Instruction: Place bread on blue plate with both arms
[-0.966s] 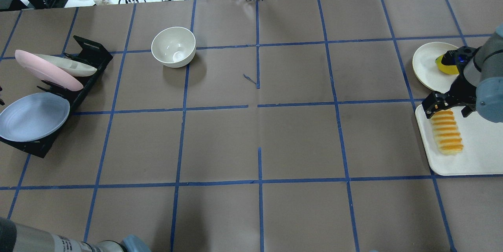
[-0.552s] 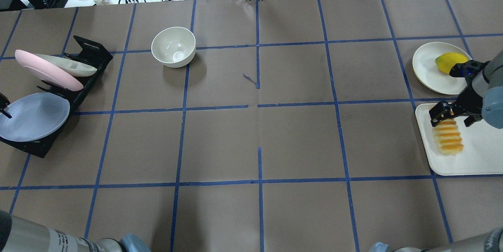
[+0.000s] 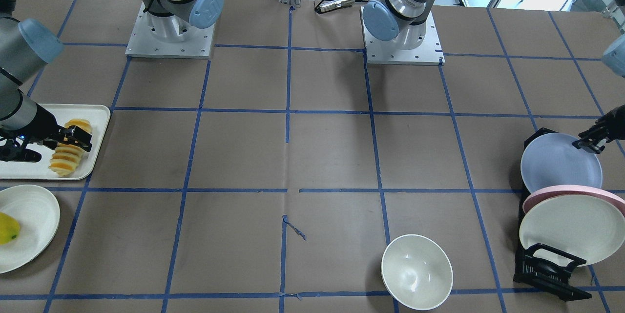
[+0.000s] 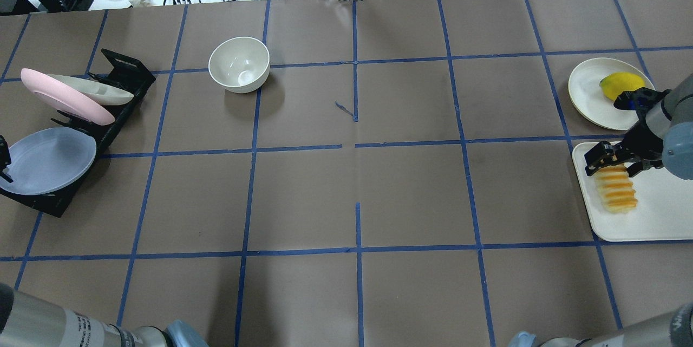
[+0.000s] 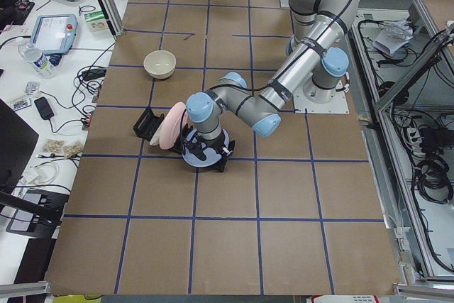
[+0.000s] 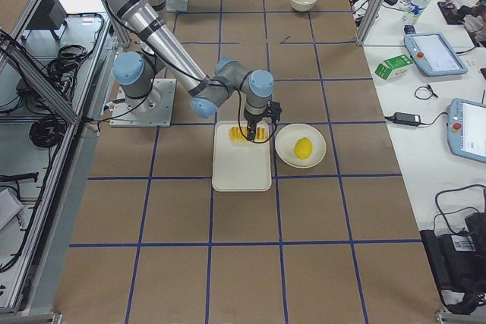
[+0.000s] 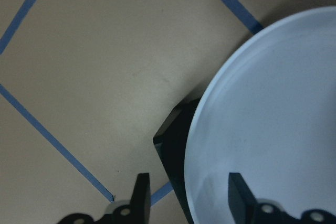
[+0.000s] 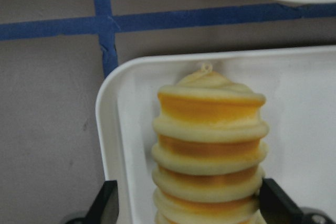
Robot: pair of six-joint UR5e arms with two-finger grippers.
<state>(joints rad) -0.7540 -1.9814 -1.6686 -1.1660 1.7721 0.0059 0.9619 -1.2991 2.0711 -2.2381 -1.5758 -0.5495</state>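
Observation:
The bread (image 4: 616, 191) lies on a white tray (image 4: 655, 217) at the right edge. My right gripper (image 4: 614, 164) is open and low over the bread's far end. In the right wrist view one finger stands on each side of the loaf (image 8: 210, 145). The blue plate (image 4: 46, 160) leans in a black rack (image 4: 116, 73) at the left edge. My left gripper (image 4: 4, 160) is open at the plate's outer rim. In the left wrist view its fingers (image 7: 139, 198) straddle the rim (image 7: 273, 129).
A pink plate (image 4: 65, 97) and a cream plate (image 4: 95, 90) stand in the same rack. A white bowl (image 4: 239, 64) sits at the back left. A cream plate (image 4: 593, 92) with a yellow fruit (image 4: 620, 85) lies beyond the tray.
My right gripper has moved down over the bread's far end. My left gripper has come in at the blue plate's rim.

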